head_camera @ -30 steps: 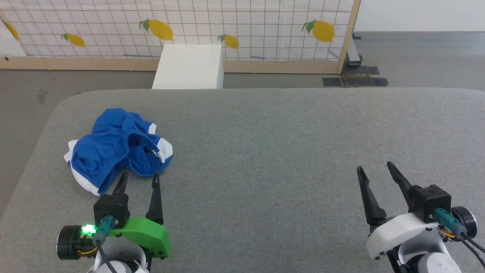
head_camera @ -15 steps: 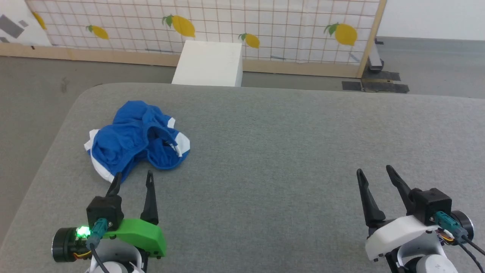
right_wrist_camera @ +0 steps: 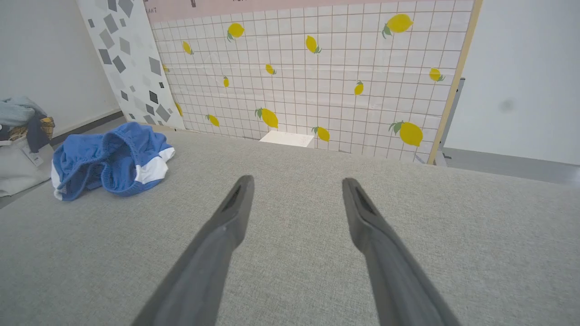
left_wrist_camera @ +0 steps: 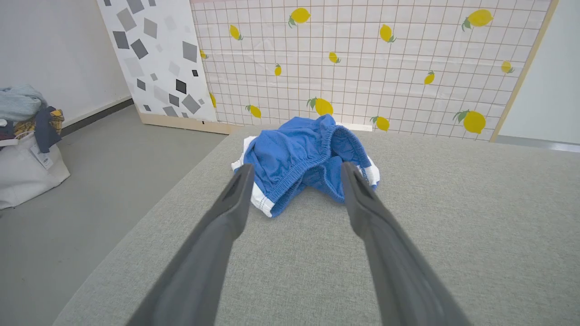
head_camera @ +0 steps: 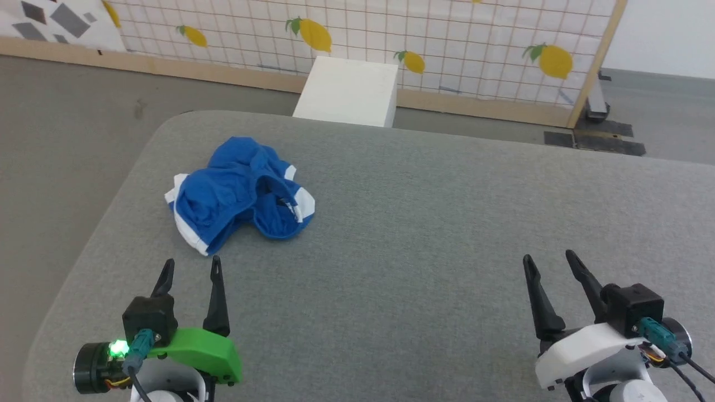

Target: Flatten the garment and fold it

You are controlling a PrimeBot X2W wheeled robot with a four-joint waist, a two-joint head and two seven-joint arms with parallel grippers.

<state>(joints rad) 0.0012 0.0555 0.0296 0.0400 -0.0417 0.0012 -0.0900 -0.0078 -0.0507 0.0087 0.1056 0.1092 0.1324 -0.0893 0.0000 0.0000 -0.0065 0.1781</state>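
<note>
While both grippers hover low over the grey padded surface [head_camera: 424, 234], the garment [head_camera: 240, 192] lies in a crumpled heap toward the far left part of it, close to the rounded corner and the left edge. It is royal-blue soft cloth, bunched into rounded folds, with white bands showing along its lower left edge and at its right side. In the left wrist view a gathered, elasticated blue opening faces the camera, and a short white strip runs down beside the white patch on the right. The left gripper [head_camera: 191, 261] points at the heap from just in front of it, not touching, its jaws spread wide and holding nothing. The right gripper [head_camera: 548, 256] is well apart from the cloth, over bare surface at the near right, its jaws likewise wide apart and empty. On the floor to the left stands a white bag [left_wrist_camera: 25, 172], heaped with clothes [left_wrist_camera: 20, 102]: a pale blue-grey piece on top, darker blue and yellowish cloth below. A white box [head_camera: 349, 92] stands on the floor beyond the surface, against a lemon-print screen [head_camera: 475, 33]; what it holds cannot be told.
</note>
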